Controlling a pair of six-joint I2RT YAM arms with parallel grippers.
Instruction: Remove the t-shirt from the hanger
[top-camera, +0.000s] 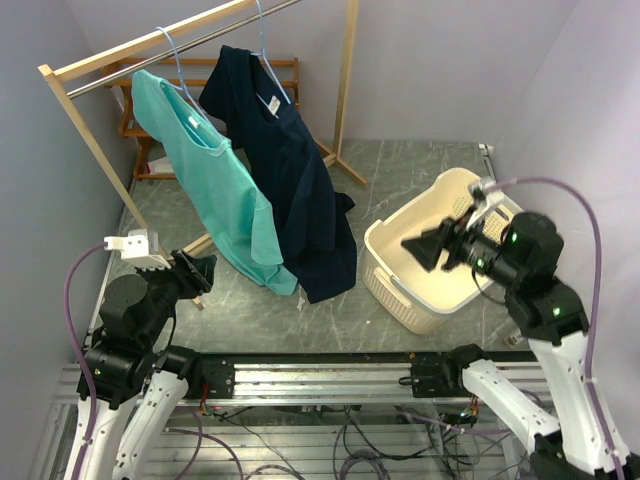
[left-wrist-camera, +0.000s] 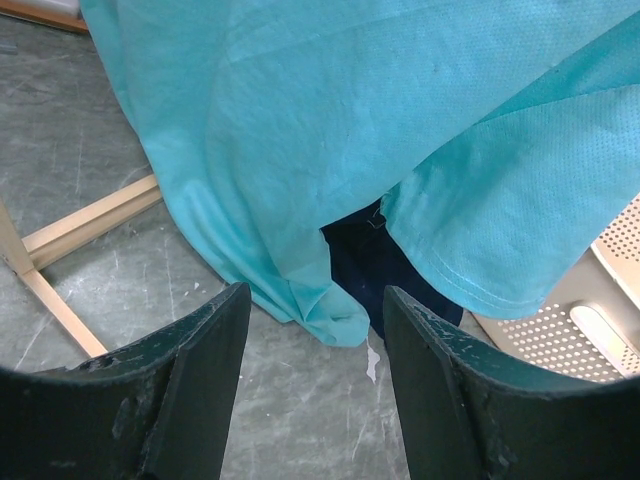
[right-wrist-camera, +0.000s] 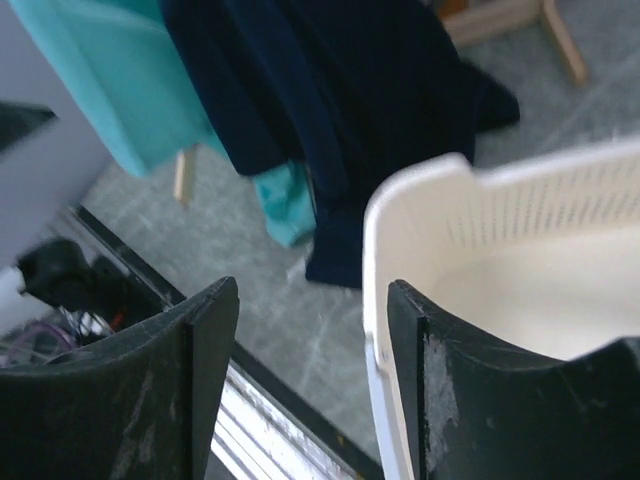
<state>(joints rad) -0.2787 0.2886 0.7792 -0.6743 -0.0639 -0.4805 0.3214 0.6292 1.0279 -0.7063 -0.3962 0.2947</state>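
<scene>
**Both shirts on their hangers, both jaws empty**

The left jaws stand apart and nothing is between them. Straight ahead of them, and above, hangs the teal shirt (left-wrist-camera: 330, 120). Its lower hem comes down just beyond the gap of the jaws, near but not touching. Behind this hem, in line with the gap, a small part of the navy shirt (left-wrist-camera: 365, 260) shows. To the left of the left jaws a wooden foot of the rack (left-wrist-camera: 90, 225) lies on the worktop (left-wrist-camera: 300, 420). To their right, a corner of the basket (right-wrist-camera: 470, 210) is visible.

The right jaws are also apart and hold nothing. They hang over the basket, and its white rim is just ahead of them and below, on the right side of the gap. Beyond the gap, further ahead, the navy shirt hangs with its hem reaching the worktop. The teal shirt is to the left of it, as seen from these jaws.

In the top view, each shirt is on its own hanger: the teal hanger (top-camera: 172, 60) and the navy hanger (top-camera: 265, 55) both hook on the rail (top-camera: 120, 72). The two shirts hang side by side and touch each other low down, between the two pairs of jaws.
</scene>
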